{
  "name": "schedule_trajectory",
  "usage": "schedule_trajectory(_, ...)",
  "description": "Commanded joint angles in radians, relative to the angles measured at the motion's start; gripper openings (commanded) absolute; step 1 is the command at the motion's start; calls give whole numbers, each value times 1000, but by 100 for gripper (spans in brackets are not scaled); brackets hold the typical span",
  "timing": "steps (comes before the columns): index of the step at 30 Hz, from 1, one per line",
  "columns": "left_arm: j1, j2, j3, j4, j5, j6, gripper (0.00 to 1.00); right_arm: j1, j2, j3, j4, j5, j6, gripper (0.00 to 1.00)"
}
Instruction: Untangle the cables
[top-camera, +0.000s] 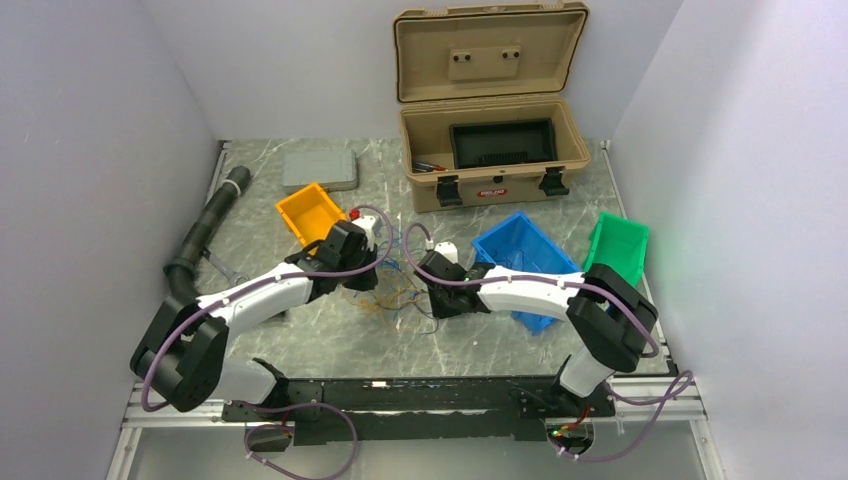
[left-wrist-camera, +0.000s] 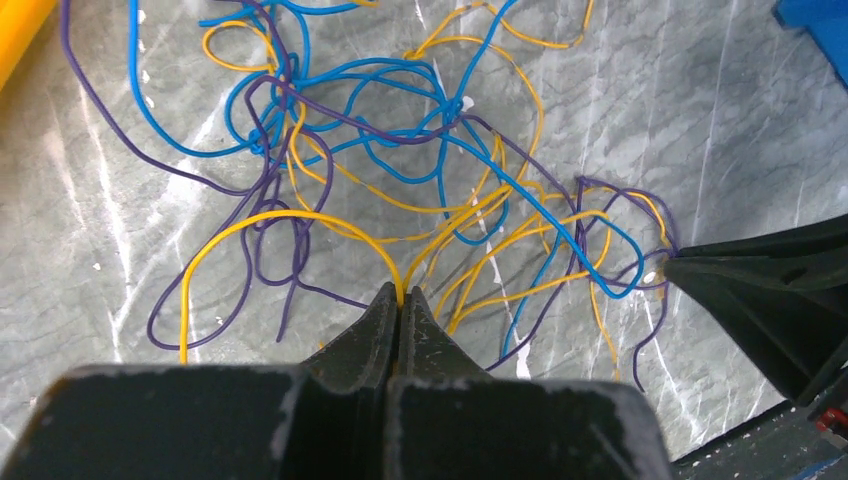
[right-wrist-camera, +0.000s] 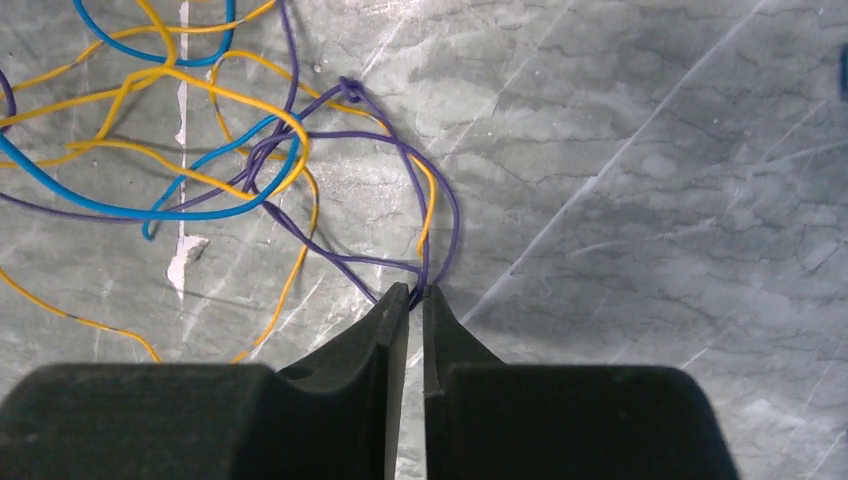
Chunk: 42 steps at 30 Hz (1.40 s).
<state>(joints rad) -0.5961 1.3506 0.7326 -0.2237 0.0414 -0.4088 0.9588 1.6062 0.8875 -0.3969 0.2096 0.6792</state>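
The cables lie as a loose tangle of thin blue, yellow and purple wires on the marble table between my two grippers. My left gripper is shut on a yellow cable whose loop arches away to the left. Blue cables and purple cables knot together beyond it. My right gripper has its jaws almost closed, pinching a purple cable at the tangle's right edge. The right gripper also shows in the left wrist view, with purple wire at its tip.
An orange bin sits behind the left gripper, a blue bin and a green bin to the right. An open tan toolbox and a grey pad stand at the back. A black hose runs along the left.
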Motion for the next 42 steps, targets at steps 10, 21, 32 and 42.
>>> schedule_trajectory(10, 84, -128, -43, -3, -38, -10, 0, -40, -212, -11, -95, 102, 16, 0)
schedule_trajectory(21, 203, -192, -53, -172, -262, -160, 0, -249, -421, 25, -244, 153, -56, 0)
schedule_trajectory(32, 266, -308, -97, -171, -246, -197, 0, -330, -612, 165, -298, 161, -177, 0)
schedule_trajectory(42, 96, -334, -25, -49, -71, -41, 34, -328, -660, 280, -215, -89, -298, 0)
